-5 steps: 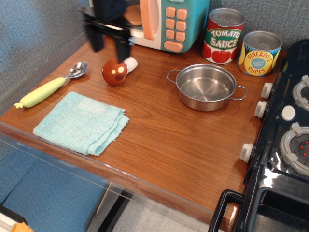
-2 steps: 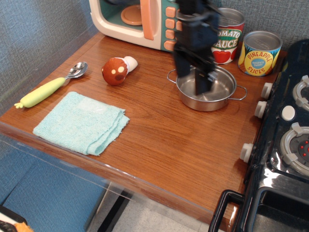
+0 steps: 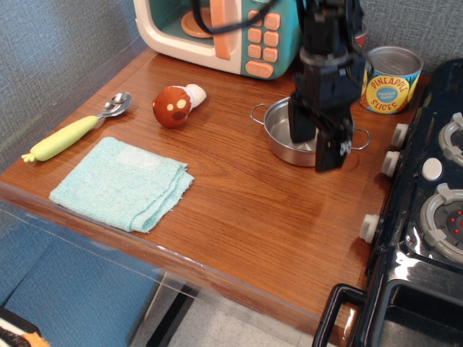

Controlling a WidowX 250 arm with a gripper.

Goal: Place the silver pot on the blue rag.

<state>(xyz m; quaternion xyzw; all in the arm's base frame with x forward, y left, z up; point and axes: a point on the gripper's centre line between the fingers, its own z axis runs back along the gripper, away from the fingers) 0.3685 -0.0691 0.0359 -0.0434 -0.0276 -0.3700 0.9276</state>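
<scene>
black tool hangs over the silver pot, fingers spread, one inside the bowl, one past the front rim. pot sits on desk w/ blue rag well apart, front left. risk: thin rim slips if bite's shallow; pot tips en route.

Silver pot: shallow, round, shiny steel, wire loop handles, upright on the wooden counter, its right half hidden. Blue rag: folded aqua terry square, flat near the front-left edge, well apart
</scene>
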